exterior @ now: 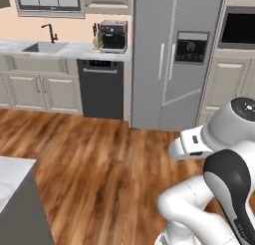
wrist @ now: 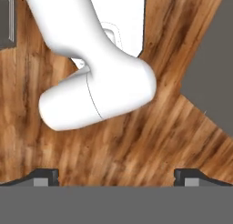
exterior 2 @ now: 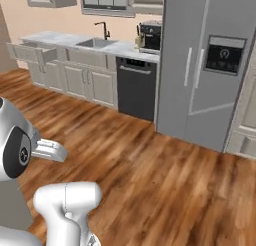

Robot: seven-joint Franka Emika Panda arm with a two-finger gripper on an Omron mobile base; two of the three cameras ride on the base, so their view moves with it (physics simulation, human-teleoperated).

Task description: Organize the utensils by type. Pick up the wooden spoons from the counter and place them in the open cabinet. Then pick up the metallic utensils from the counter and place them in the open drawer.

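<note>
Home kitchen scene.
Fridge (exterior: 172,60), dishwasher (exterior: 101,88), sink (exterior: 44,47) and coffee machine (exterior: 113,36) sitting along far wall, wood floor (exterior: 99,164) showing.

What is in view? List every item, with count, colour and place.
fridge: one, grey, right of the dishwasher
dishwasher: one, dark, under the counter
counter: one, white marble, along the far wall
sink: one, grey, set in the counter
tap: one, dark, behind the sink
coffee machine: one, dark, at the counter's right end
drawer: one, light grey, pulled open left of the sink
oven: one, dark, right of the fridge
floor: brown wood
gripper: one, dark tips, open over the floor
</note>
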